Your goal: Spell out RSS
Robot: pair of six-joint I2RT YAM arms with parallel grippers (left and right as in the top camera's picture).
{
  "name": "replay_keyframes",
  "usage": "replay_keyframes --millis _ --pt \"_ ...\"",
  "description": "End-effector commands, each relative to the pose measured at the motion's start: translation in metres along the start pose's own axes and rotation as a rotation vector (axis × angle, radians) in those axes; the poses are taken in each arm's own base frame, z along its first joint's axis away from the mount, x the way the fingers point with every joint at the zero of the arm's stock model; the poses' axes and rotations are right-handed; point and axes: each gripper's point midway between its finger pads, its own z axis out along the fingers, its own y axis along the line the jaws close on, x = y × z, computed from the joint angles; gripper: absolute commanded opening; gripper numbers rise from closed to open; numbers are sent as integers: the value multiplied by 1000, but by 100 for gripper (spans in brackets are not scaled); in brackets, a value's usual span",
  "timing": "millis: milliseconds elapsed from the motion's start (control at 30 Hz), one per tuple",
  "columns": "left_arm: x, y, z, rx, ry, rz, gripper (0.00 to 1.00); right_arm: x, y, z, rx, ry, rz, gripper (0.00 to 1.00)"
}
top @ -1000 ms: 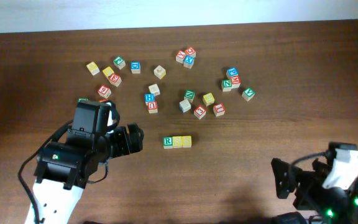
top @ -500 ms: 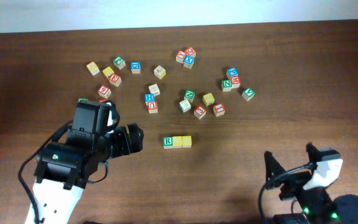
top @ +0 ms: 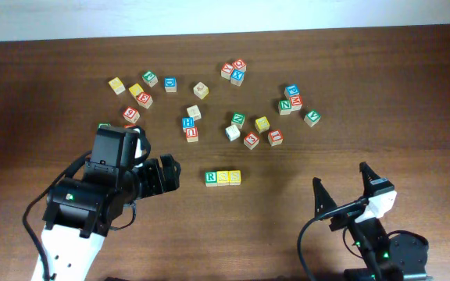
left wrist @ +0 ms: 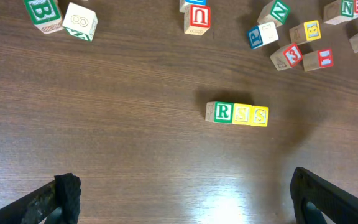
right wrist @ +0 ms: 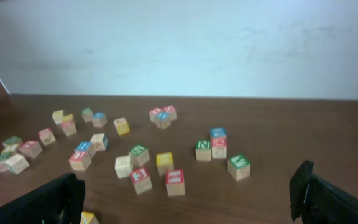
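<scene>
the row of three small wooden letter cubes (top: 223, 178), a green r then two yellow s, sits touching side by side mid-table, nearer than the scattered wooden cubes (top: 248, 129) on the dark wooden table (top: 287, 226). my left gripper (top: 165, 175) sits left of it, fingers spread and empty. my right gripper (top: 342, 186), near right, is also spread and empty. the word looks finished, so i'd draw both arms away without brushing the row.
</scene>
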Motion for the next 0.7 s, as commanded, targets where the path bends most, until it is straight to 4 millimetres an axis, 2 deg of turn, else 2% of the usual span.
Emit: replay_keyframes --millis 0,233,400,667 --pt "-5 1 -5 -3 -25 2 99 7 -1 4 -11 -16 -8 98" --pt "-5 1 -5 -4 -24 2 99 6 -4 13 -14 -109 -34 98" --pt "-5 1 -5 -4 -24 2 99 14 -7 18 -19 -153 -46 98" --pt "-5 1 -5 -4 -24 2 99 21 -17 20 38 -134 -36 98"
